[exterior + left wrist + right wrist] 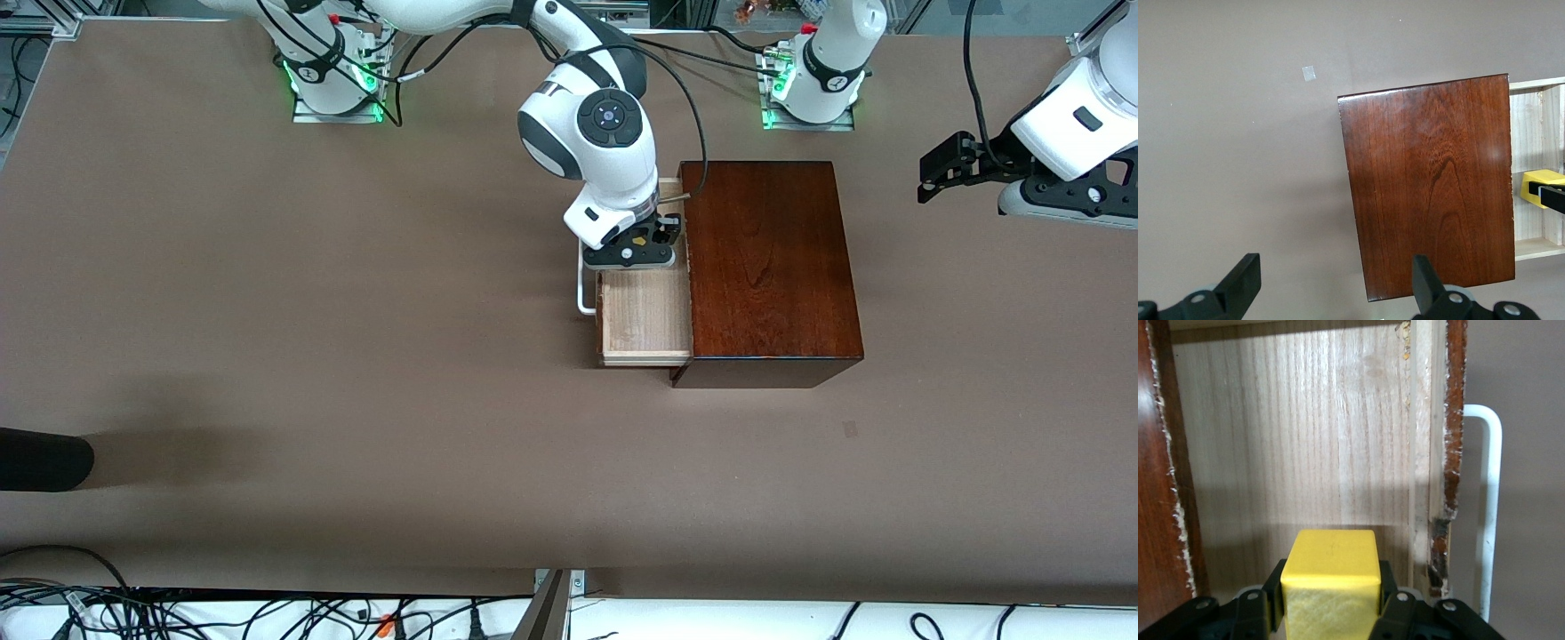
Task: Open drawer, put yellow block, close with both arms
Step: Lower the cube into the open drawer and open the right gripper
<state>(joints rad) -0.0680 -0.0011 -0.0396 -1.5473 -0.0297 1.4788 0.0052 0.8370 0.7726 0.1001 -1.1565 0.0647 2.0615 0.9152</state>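
Surface [267, 311]: a brown top; the two arm bases stand along its top edge, and cables run along the bottom edge.

Box [765, 267]: glossy dark mahogany, standing a little toward the left arm's end from the centre, nearer the top edge than the bottom one.

Drawer [647, 320]: pulled out of the box toward the right arm's end, so its pale wood floor lies open from above. Its white bar handle [584, 293] stands on the outer face. It looks open widely enough to take the cube.

Right tool [642, 244]: over the open drawer, at the part toward the top edge, pointing straight down. Its fingers [1395, 600] are pressed onto two opposite faces of the yellow block.

Yellow block [1331, 583]: pinched in the right tool, above the drawer floor and inside the line of its walls. Whether it touches the floor cannot be told. The upright hold likely keeps it clear of the drawer walls for a straight drop.

Left tool [942, 173]: waiting in the air near the surface's edge at the left arm's end, well apart from the box, fingers [1238, 283] spread and holding nothing. It probably stays out of the way until closing.

Stage, as judged: drawer open, block about to be released; closing not yet begun.
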